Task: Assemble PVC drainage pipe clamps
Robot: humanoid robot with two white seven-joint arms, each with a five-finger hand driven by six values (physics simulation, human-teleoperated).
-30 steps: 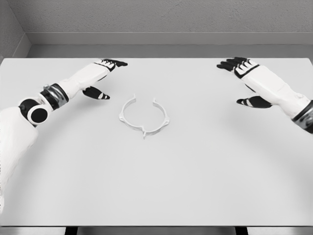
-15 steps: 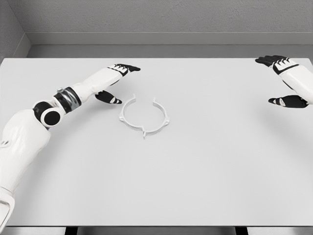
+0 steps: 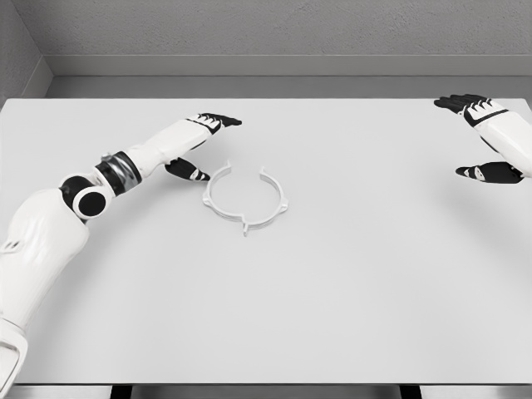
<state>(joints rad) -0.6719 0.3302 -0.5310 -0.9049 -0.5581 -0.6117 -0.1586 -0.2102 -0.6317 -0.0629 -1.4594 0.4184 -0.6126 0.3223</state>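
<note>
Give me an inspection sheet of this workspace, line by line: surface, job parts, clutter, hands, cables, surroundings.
Surface: flat white table, evenly lit.
Job's things: one white open-ring plastic pipe clamp lying flat left of centre, gap toward the far edge; no pipe seen.
Clutter: nothing seen.
Hands: left hand open, just left of the clamp, not touching it; right hand open at the far right edge, holding nothing.
Cables: nothing seen.
Surroundings: grey textured wall behind the table.
</note>
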